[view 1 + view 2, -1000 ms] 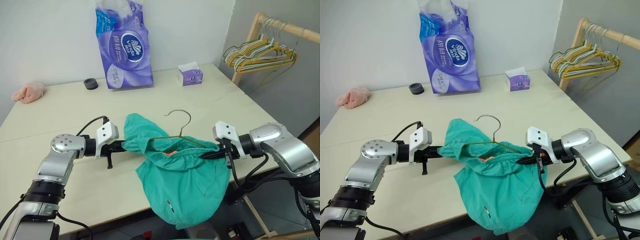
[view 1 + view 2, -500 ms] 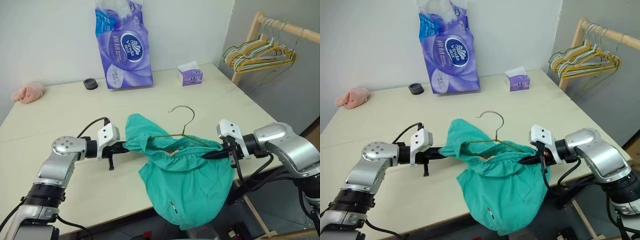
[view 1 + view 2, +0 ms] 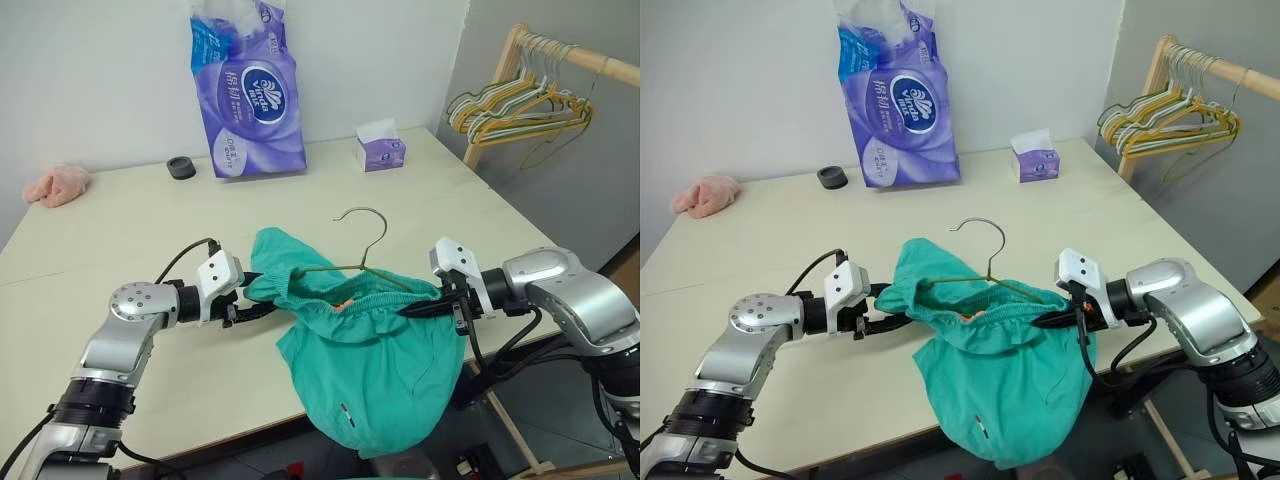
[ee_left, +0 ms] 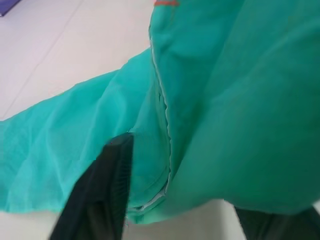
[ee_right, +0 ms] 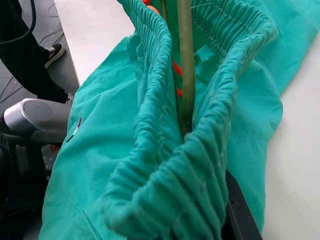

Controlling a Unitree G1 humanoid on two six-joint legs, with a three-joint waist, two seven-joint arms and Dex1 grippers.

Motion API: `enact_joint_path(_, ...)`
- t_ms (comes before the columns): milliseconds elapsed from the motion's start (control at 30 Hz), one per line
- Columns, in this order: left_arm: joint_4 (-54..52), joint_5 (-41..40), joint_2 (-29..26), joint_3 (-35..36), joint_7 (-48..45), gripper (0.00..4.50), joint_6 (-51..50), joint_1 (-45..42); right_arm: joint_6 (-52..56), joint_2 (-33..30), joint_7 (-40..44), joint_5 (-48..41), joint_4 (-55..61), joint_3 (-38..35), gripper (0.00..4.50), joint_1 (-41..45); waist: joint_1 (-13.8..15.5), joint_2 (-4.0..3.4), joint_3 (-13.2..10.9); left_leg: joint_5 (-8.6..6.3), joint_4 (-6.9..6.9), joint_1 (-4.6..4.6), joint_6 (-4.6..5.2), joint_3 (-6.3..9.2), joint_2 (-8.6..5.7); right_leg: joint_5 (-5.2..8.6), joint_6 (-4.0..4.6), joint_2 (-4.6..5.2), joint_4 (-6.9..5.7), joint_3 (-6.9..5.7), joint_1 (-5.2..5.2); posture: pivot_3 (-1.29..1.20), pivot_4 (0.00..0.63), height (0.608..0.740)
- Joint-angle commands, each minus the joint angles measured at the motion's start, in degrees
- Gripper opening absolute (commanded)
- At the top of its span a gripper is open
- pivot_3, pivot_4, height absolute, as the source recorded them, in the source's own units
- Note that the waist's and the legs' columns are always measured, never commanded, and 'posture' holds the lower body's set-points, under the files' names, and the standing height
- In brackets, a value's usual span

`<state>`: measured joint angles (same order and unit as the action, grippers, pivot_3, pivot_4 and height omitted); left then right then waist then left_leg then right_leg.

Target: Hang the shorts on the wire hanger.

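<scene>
Your right gripper (image 3: 412, 309) pinches the shorts (image 3: 365, 360) and wire hanger (image 3: 357, 258) together, keeping the waistband hung above the table (image 3: 120, 230) edge. Your left gripper (image 3: 252, 308) stands spread beside the cloth, apparently letting go.

Bright, even indoor light; soft shadows lie on the table (image 3: 120, 240) under the shorts (image 3: 370, 350). Head views are sharp. Left wrist view is blurred, cloth close up.

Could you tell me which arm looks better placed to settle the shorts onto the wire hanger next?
Probably the left: its end effector is open beside the shorts, while the right end effector is shut on them and the wire hanger.
</scene>
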<state>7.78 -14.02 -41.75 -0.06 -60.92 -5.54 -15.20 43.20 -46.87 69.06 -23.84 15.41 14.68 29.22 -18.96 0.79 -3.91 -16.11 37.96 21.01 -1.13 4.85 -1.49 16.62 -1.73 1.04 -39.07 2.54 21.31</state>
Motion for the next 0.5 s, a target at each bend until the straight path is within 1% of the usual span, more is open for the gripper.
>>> enact_joint_path(33,1.90,0.14,-0.45,6.86,6.22,3.04,3.03,0.24,0.74,0.58,-1.56,-1.63,1.32,-2.96,0.00,0.59,-0.01,0.00,0.00,0.00,0.00,0.00,0.00,0.00,0.00,0.00,0.00,0.00,0.00,0.00,0.00,-0.37,0.021,0.740)
enact_joint_path(100,1.84,-0.56,-1.25,9.64,7.90,3.04,2.95,0.39,1.42,0.89,-2.73,-1.76,0.92,-3.61,0.00,0.07,-0.04,0.00,0.00,0.00,0.00,0.00,0.00,0.00,0.00,0.00,0.00,0.00,0.00,0.00,0.00,-0.37,0.021,0.740)
enact_joint_path(200,-1.65,-3.86,-1.75,12.44,8.03,3.04,-0.71,0.53,2.44,1.07,-4.16,-2.01,0.50,-4.64,0.00,-0.78,-0.01,0.01,0.00,0.00,0.00,0.03,0.00,-0.01,0.00,0.00,0.00,0.00,0.01,0.01,0.01,-0.36,0.021,0.740)
enact_joint_path(367,-16.53,-16.07,-7.60,12.94,-1.11,3.04,-15.94,4.65,5.92,1.32,-9.91,-2.65,0.10,-9.20,0.00,-5.02,0.23,0.03,0.01,0.00,0.01,0.07,-0.01,-0.02,0.00,0.00,0.00,0.01,0.03,0.02,0.01,-0.37,0.023,0.740)
enact_joint_path(433,-19.94,-19.66,-8.87,12.35,-2.47,3.38,-20.59,4.28,7.91,1.30,-12.17,-3.61,0.86,-11.63,0.00,-7.15,0.41,0.03,0.01,0.00,0.01,0.06,0.00,-0.03,-0.01,0.00,0.00,0.01,0.03,0.03,0.00,-0.38,0.025,0.740)
enact_joint_path(500,-22.61,-23.23,-8.14,11.11,-2.13,3.90,-24.77,1.67,10.04,1.64,-15.01,-4.18,1.40,-14.37,0.00,-8.99,0.54,-0.01,-0.01,0.00,0.02,0.03,0.00,-0.06,-0.02,0.01,-0.01,0.00,0.01,0.04,-0.02,-0.38,0.028,0.740)
